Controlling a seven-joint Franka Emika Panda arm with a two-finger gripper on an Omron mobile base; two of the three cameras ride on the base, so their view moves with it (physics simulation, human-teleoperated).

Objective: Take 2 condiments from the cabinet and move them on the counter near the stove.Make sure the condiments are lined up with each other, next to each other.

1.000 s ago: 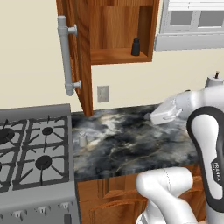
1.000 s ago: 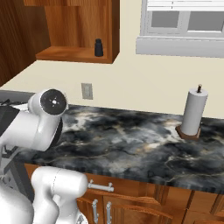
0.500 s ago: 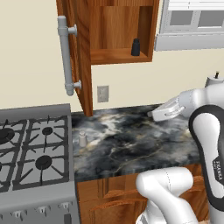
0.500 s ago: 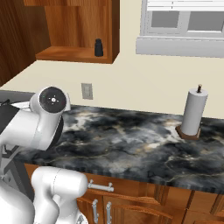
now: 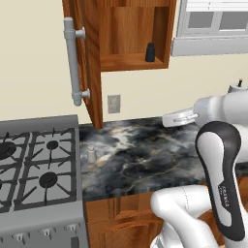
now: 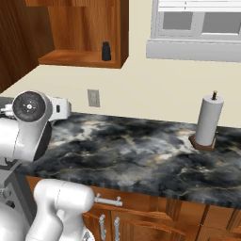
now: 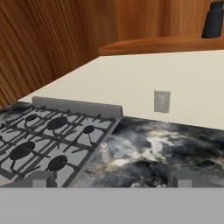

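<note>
Dark marbled stone fills the desk (image 5: 145, 155), with the stove (image 5: 34, 164) at the left of the left base view. One condiment, the light grey shaker (image 5: 91, 154), is already stood beside the stove's edge. The black shaker (image 5: 150, 52) is seen on the shelf of the open cabinet (image 5: 126, 34), upper middle of the frame. The tool (image 7: 109, 186) is spread wide and empty (fingertips low in the hand view). The second fetch is judged still to be made; a lift toward the shelf is called for next.
</note>
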